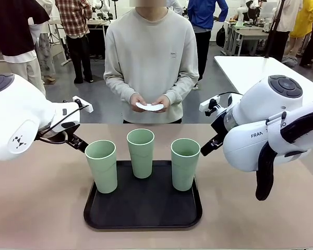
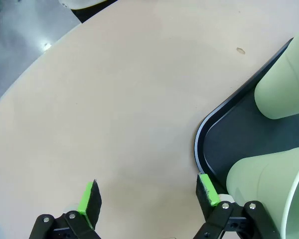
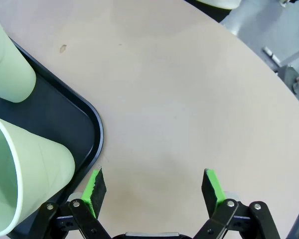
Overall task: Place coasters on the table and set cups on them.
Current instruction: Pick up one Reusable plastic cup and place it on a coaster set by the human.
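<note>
Beyond the table (image 1: 36,208), a person's fingers (image 1: 137,100) partly cover coasters (image 1: 150,107).

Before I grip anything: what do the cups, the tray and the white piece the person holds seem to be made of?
Cups: probably plastic, matte pale green; thin even walls, uniform colour. Tray: likely plastic too, black with a faint sheen; moulded raised rim, rounded corners. White piece: looks like paper, thin and curving where it is held; too small to tell more.
</note>
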`<action>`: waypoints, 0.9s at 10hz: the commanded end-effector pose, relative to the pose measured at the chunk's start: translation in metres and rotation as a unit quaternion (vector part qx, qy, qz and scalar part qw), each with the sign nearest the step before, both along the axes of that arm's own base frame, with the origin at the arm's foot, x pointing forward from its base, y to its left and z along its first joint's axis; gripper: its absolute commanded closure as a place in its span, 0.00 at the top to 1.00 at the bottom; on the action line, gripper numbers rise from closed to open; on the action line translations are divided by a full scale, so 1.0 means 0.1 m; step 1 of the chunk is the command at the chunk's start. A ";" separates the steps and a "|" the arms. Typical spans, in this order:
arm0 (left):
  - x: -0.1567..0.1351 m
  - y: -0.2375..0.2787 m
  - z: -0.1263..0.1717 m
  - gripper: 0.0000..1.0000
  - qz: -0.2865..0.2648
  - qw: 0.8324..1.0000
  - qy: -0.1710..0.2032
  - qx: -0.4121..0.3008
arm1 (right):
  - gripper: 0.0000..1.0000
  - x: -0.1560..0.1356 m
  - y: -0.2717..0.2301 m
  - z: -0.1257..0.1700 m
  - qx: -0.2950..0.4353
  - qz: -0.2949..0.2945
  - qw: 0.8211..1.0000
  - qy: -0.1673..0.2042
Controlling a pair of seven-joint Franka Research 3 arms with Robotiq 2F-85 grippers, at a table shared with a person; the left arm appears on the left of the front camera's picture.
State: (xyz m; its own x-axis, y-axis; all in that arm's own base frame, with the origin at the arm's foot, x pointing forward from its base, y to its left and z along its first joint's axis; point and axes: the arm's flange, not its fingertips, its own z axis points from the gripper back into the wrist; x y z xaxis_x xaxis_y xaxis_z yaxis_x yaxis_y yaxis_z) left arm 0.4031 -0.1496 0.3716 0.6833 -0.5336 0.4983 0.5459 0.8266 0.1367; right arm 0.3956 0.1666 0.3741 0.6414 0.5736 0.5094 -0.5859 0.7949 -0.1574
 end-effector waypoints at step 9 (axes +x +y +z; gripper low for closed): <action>-1.56 0.56 1.22 1.00 -0.069 0.991 -0.038 0.108 | 1.00 -1.52 -0.26 1.05 -0.038 -0.064 0.994 0.080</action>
